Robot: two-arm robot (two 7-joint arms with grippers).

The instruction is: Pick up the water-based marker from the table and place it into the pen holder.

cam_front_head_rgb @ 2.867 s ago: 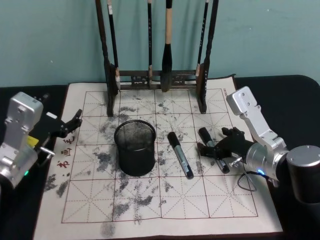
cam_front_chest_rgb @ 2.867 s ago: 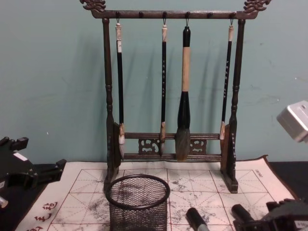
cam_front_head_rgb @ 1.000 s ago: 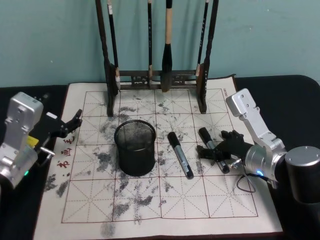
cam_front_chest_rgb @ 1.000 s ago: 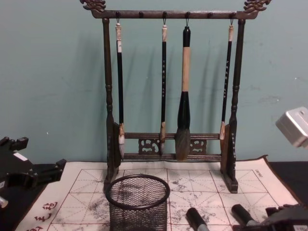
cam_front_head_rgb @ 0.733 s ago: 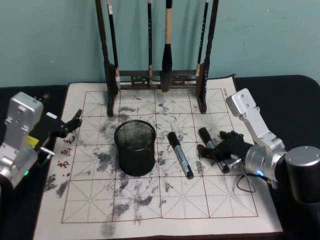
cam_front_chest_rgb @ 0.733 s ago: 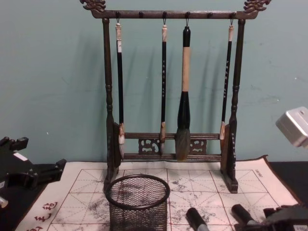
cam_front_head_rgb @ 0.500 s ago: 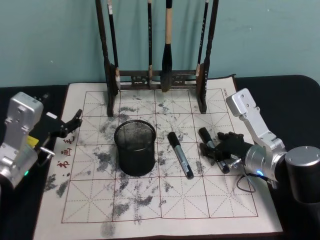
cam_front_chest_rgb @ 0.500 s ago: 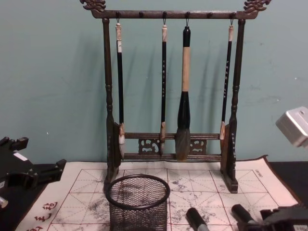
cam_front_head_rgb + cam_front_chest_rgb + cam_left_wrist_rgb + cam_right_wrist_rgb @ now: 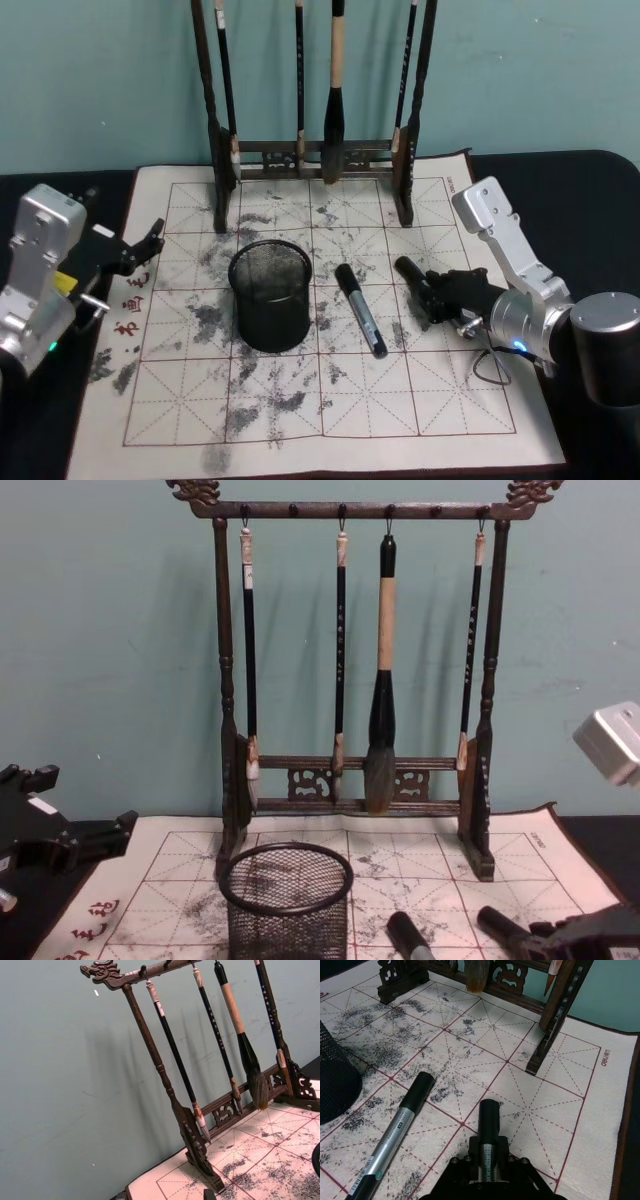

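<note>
Seen from my remote station, the ink-smudged, grid-lined calligraphy mat (image 9: 300,400) covers most of the black table (image 9: 600,190). At its far edge stands the dark wooden brush rack (image 9: 430,805), hung with four brushes (image 9: 385,630).

The pen holder (image 9: 268,318), a black mesh cup, sits upright left of the mat's centre. It looks empty, as far as I can see into it. Just to its right a second marker (image 9: 361,312) lies flat on the mat, apart from the cup and with nothing touching it.

Farther right is the water-based marker (image 9: 406,268), its black cap pointing far-left. The right gripper (image 9: 432,293) is clenched on its barrel, and my right wrist view shows a finger pressed against each side. I cannot tell whether the marker has cleared the mat. The left gripper (image 9: 148,243) sits parked at the mat's left edge, well apart from cup and markers.

My reading is that the grasp is made and everything after it remains. I have yet to lift, carry left past the second marker, tip the pen upright above the rim and let go. No marker is in the holder yet.
</note>
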